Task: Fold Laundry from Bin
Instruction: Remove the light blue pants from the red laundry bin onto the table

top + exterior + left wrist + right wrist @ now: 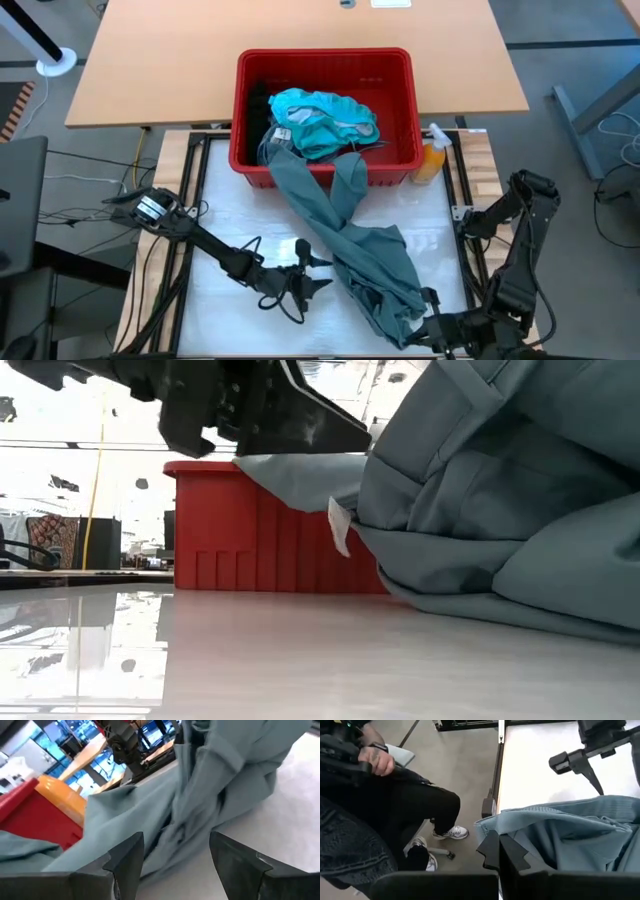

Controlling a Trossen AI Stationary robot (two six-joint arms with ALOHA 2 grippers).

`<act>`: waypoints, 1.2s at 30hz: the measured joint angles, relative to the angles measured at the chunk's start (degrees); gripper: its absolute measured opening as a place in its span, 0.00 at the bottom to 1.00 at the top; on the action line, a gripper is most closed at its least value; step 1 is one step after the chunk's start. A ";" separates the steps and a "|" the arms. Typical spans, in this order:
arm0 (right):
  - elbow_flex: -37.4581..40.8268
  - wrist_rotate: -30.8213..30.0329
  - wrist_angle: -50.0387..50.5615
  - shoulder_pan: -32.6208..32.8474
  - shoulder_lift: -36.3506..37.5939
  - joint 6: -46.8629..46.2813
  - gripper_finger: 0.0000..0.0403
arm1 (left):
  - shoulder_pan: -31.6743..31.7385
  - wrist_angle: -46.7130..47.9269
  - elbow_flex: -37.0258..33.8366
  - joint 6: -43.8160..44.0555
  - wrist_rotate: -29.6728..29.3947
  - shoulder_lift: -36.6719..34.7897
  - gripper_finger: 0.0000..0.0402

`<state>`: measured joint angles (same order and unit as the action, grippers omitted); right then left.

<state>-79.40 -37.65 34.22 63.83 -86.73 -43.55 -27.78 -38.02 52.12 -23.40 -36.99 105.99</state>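
My left gripper [312,272] hangs just above the white table [230,210], fingers partly open with nothing between them; the grey-green garment [370,255] lies just ahead of my fingertips, within reach but not touched. My right gripper [428,318] sits at the garment's near end by the table's edge, fingers drawn together on a fold of that cloth, as my right wrist view shows it. The garment runs long and narrow: its far end is draped over the front wall of the red bin [250,110], away from both grippers, and its bulk is heaped near my right one, so its long axis runs from the bin toward my right gripper. Judgement: light, limp, no stiffness, likely to slide on the smooth table and to bunch when tugged; best taken at an edge or corner, pinching a single layer, opposite my right hold so it can be spread. Teal garments [320,120] stay piled in the bin. An orange bottle [432,158] stands beside the bin. A seated person [380,810] shows beyond the table.
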 joint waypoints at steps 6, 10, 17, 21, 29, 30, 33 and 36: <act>0.00 -0.09 0.11 0.26 0.42 0.52 0.04 | 5.90 0.13 0.02 3.63 10.35 0.02 0.54; 0.00 -3.05 0.04 0.25 0.43 4.76 0.04 | 8.21 0.06 0.02 6.55 19.00 0.04 0.54; 0.00 -8.91 -0.74 -0.20 2.29 13.62 0.04 | 6.73 1.46 0.02 5.74 19.17 0.04 0.35; 0.00 -10.72 -3.27 -1.53 4.00 21.14 0.04 | 6.13 2.32 0.05 6.45 17.24 0.07 0.08; 0.00 -10.54 -24.50 -6.40 5.99 51.68 0.04 | 0.30 16.12 10.42 -3.43 14.28 -9.65 0.01; 0.00 -10.51 -28.17 -7.03 6.14 57.18 0.04 | -0.98 18.94 12.30 -5.86 11.48 -12.11 0.01; -0.02 -10.49 -39.64 -8.70 6.46 73.31 0.04 | -4.88 24.31 16.49 -12.68 1.10 -18.72 0.00; -0.04 -9.84 -49.46 -10.07 6.48 86.26 0.04 | -9.33 24.52 19.90 -17.01 -2.59 -24.85 0.00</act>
<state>-79.44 -47.49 -15.24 53.77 -80.25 42.71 -37.11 -13.50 72.02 -40.41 -39.57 81.14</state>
